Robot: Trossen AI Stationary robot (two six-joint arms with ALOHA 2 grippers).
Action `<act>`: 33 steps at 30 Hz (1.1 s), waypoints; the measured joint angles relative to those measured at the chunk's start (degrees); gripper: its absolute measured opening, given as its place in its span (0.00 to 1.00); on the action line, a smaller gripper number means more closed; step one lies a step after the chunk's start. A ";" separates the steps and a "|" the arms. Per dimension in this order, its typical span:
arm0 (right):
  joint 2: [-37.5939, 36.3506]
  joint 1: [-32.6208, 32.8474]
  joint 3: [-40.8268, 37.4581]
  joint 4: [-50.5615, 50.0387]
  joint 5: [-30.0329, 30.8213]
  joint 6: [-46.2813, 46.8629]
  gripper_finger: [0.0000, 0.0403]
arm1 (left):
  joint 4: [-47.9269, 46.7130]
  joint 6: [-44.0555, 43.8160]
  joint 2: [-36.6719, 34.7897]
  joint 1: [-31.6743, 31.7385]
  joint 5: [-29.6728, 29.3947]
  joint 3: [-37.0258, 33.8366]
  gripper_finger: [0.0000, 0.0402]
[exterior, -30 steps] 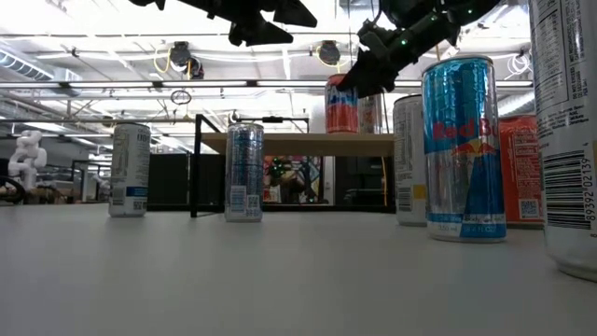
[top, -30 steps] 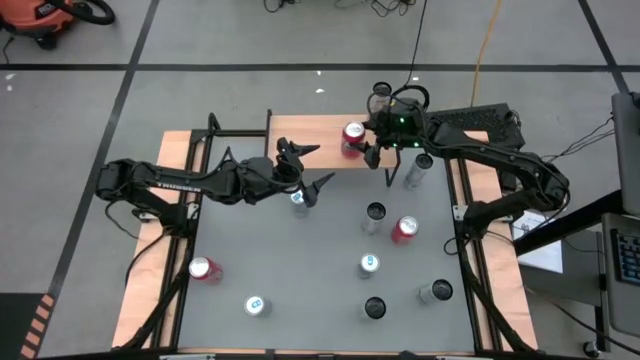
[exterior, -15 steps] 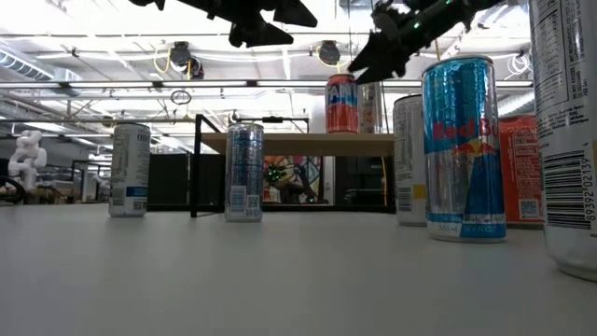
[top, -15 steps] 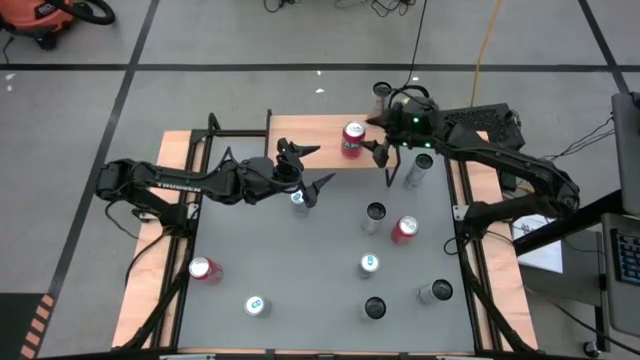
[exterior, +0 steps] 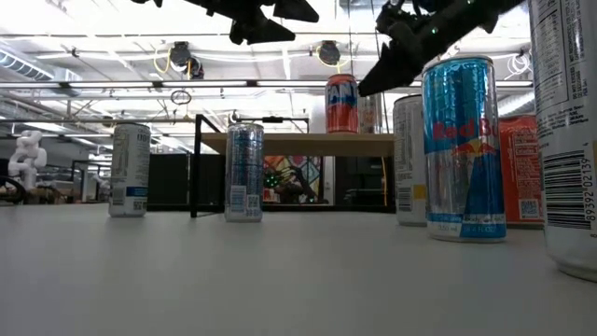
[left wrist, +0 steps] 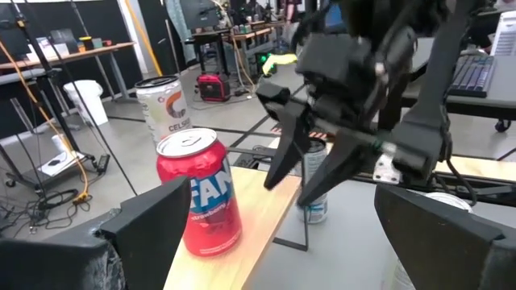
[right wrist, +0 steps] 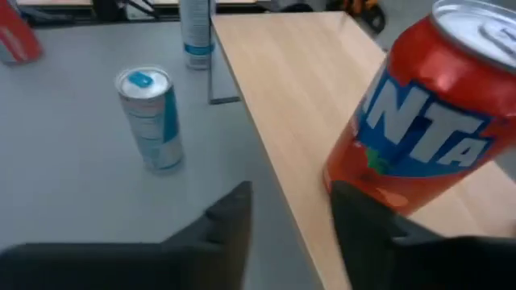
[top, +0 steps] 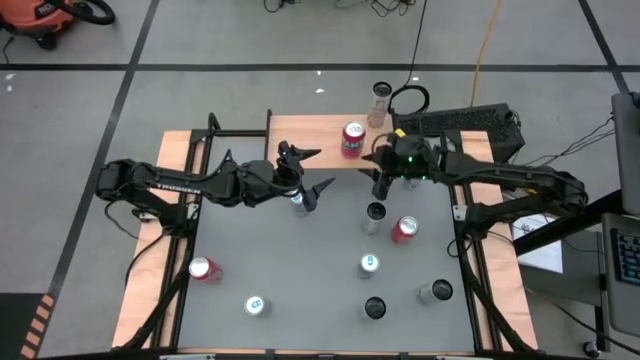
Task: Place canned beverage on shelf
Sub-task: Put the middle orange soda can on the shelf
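Fanta can (top: 352,139) stands on shelf (top: 310,135), apart from right fingers (right wrist: 234,221).

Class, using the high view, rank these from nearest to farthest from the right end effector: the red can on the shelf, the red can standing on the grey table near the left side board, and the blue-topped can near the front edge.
1. Red can on the shelf, just behind and left of the right end effector.
2. Blue-topped can, front left.
3. Red can by the left side board, far left; nearly level with the second.

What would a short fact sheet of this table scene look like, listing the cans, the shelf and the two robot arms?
Shelf: low wooden rack at the table's far edge
On shelf: one red soda can and one pale can, upright
On table: about nine more cans standing apart
Right gripper: empty, above the table just in front of the shelf
Left gripper: open, empty, above a small can
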 joint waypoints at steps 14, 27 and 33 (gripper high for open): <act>6.48 0.79 -3.81 13.50 8.78 -1.70 0.02 | 0.26 -0.05 0.00 -0.16 -1.95 0.00 0.98; 9.38 0.81 -3.81 19.28 16.12 -2.67 0.00 | -0.26 0.03 0.00 -0.23 -2.10 0.00 0.98; 9.38 0.29 -3.81 20.57 17.23 -3.06 0.00 | -0.54 0.04 0.15 -0.06 -2.10 0.00 0.98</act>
